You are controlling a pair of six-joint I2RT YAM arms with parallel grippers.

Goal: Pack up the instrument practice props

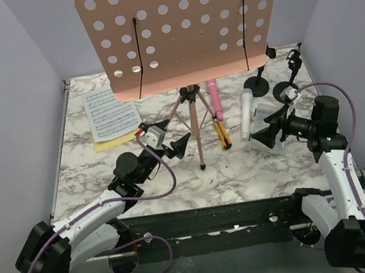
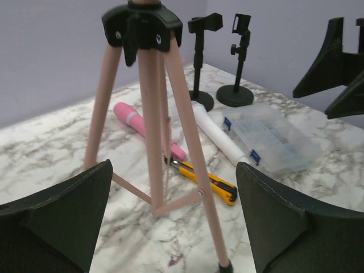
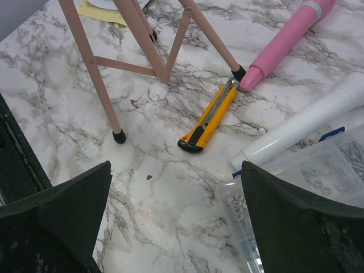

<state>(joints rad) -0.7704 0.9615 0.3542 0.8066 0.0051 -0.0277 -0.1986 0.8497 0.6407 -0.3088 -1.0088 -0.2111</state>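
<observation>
The pink perforated music rack (image 1: 183,26) is standing on its pink tripod (image 1: 193,117) in the middle of the marble-patterned bench (image 1: 92,177), with two thin black arms lying across its face. Left of it, the white sheet-music page (image 1: 110,113) is lying on top of a yellow page (image 1: 105,145). The printed staves are showing, but the notation is too small to read. Right of the tripod's legs, the pink microphone (image 1: 215,97) and the grey-white microphone (image 1: 246,114) are lying side by side. A yellow-and-black cutter (image 3: 207,119) is lying in front of the pink one, its tip just beside the pink one's end. I am seeing no legible lettering on any of these. Further back, the two black round-based mic mounts (image 2: 199,96) (image 2: 236,94) are standing upright near the wall. A clear plastic box (image 2: 273,136) with blue latches is sitting just beside the grey-white microphone. The left arm is reaching well above the bench from the near left. The left claw (image 1: 172,136) is pointing at the tripod from the left with its jaws wide apart and gripping nothing. In its own wrist view the tripod's legs are showing between the fingers without touching them. The right arm is rising from the near right and bending leftward. The right claw (image 1: 264,129) is hovering over the clear box, jaws spread fully and empty.
</observation>
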